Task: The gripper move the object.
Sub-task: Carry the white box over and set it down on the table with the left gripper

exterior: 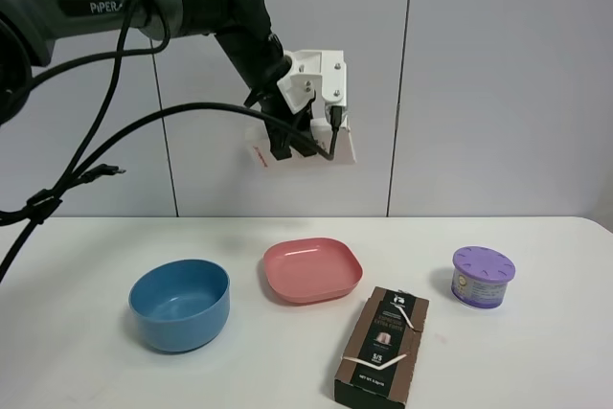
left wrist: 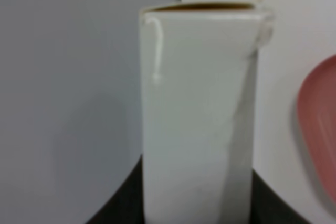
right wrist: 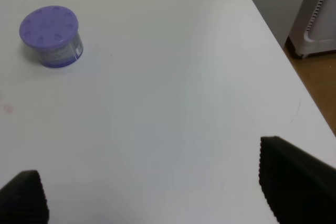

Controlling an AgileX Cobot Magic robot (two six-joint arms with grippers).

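Observation:
My left gripper (exterior: 299, 144), a black claw on the PIPER arm with a white block, is shut on the flat white box (exterior: 343, 144) and holds it high in the air above the pink plate (exterior: 312, 270). Red lettering shows at the box's left end. In the left wrist view the white box (left wrist: 197, 119) fills the middle, with a dark finger (left wrist: 118, 205) at its side. My right gripper (right wrist: 157, 198) is open and empty, high over the bare table at the right. It does not show in the exterior high view.
A blue bowl (exterior: 180, 304) stands at the front left. A dark brown capsule box (exterior: 383, 345) lies at the front middle. A purple-lidded tub (exterior: 483, 276) stands at the right and also shows in the right wrist view (right wrist: 51, 35). The table's right edge (right wrist: 283, 56) is near.

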